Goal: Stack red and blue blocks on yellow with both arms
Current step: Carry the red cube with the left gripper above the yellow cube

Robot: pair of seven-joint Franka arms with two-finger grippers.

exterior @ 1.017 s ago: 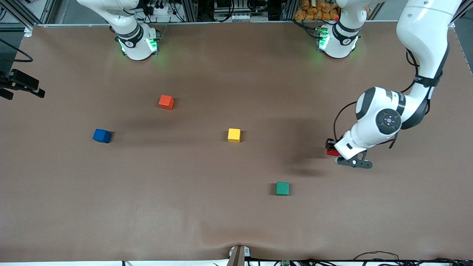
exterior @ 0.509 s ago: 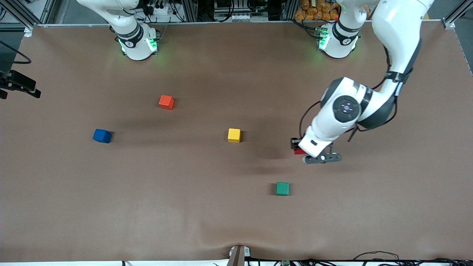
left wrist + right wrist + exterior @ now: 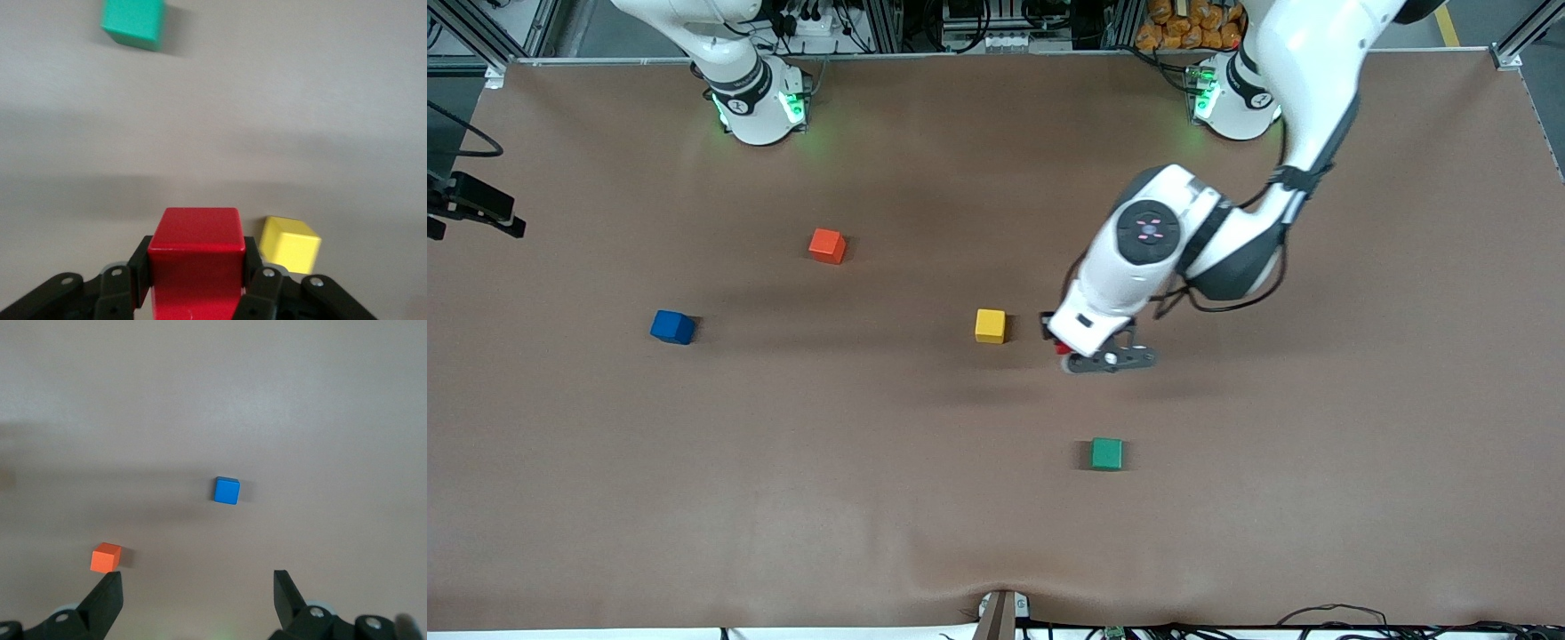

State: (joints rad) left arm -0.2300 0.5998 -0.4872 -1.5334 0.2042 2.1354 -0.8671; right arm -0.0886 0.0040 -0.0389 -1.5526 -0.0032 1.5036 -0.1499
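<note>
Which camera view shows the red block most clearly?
The left wrist view: the red block fills the foreground, clamped in the left gripper. In the front view only a red sliver shows under the wrist. The right wrist view does not show it.

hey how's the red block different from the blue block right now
The red block is clamped in the left gripper and carried in the air beside the yellow block; the blue block sits untouched on the table, toward the right arm's end. The open right gripper is up over the blue block, not holding it. Colour differs, red against deep blue. Both are small matte cubes that look alike in size.
</note>
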